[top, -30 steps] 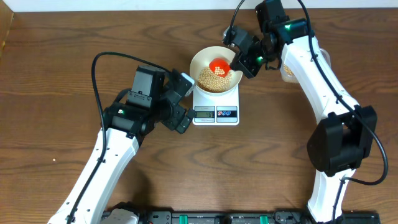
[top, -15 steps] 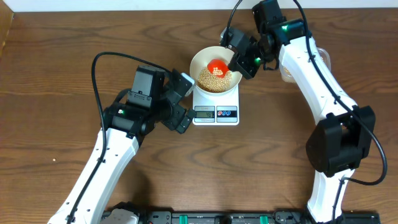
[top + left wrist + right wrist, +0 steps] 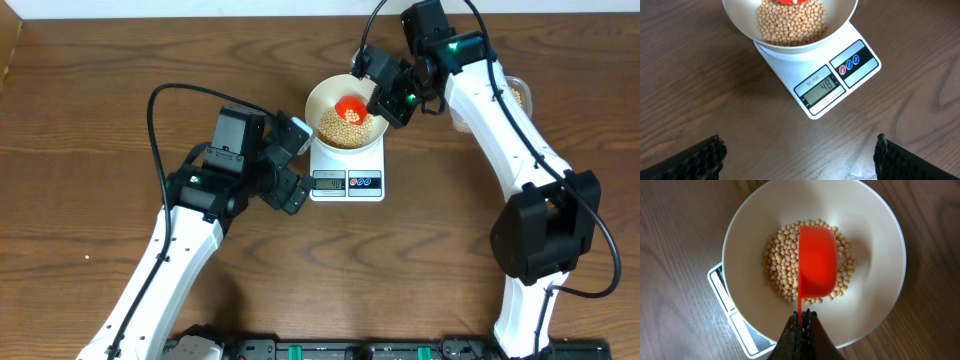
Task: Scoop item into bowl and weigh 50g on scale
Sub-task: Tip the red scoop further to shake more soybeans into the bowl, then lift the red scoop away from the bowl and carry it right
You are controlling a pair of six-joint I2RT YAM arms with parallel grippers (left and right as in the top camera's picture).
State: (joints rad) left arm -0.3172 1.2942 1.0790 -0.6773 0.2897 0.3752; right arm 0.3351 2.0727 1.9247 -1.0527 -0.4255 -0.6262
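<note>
The beans (image 3: 345, 128) lie in a loose heap at the bottom of the white bowl (image 3: 322, 100), and the bowl sits on the scale (image 3: 347, 181). Through the left wrist camera I read 48 on the display, with the three round buttons beside it. A red scoop (image 3: 351, 105) hangs directly above the heap, inside the bowl's rim. From overhead a few beans show in it. From the right wrist camera I see the scoop (image 3: 816, 262) over the middle of the beans (image 3: 782, 267), its thin handle running back edge-on into the fingers. The right gripper (image 3: 385, 100) is clamped tight on that handle, poised over the bowl's right edge.

The left gripper (image 3: 298, 166) is spread wide and holds nothing. It hovers above the wooden table (image 3: 100, 100) just left of the scale, pointed at the display, touching neither scale nor bowl. Behind the right arm a clear tub (image 3: 517, 95) with more beans peeks out, mostly hidden.
</note>
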